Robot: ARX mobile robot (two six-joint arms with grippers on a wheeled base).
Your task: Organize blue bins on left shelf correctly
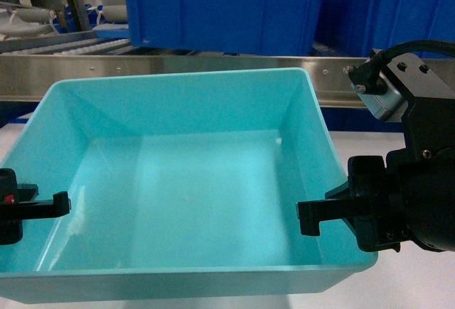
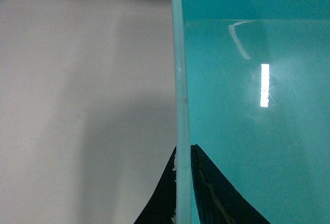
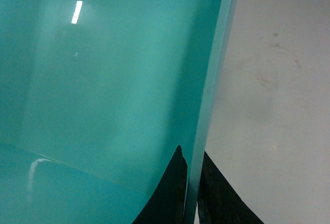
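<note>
Nearest me, both arms are on the turquoise bin (image 1: 185, 181). My left gripper (image 1: 32, 206) straddles the bin's left wall; in the left wrist view a black finger (image 2: 216, 193) sits on the inside face and another on the outside, pinched onto the rim (image 2: 180, 105). My right gripper (image 1: 334, 217) does the same on the right wall: the right wrist view shows its fingers (image 3: 167, 193) closed on either side of the rim edge. The bin is open side up, nothing in it, over a pale grey surface (image 2: 77, 105). Just past its far wall runs the stainless front rail of the left shelf (image 1: 178, 71), roller strips behind. Beyond that, dark blue bins (image 1: 220, 7) sit on the rack.
</note>
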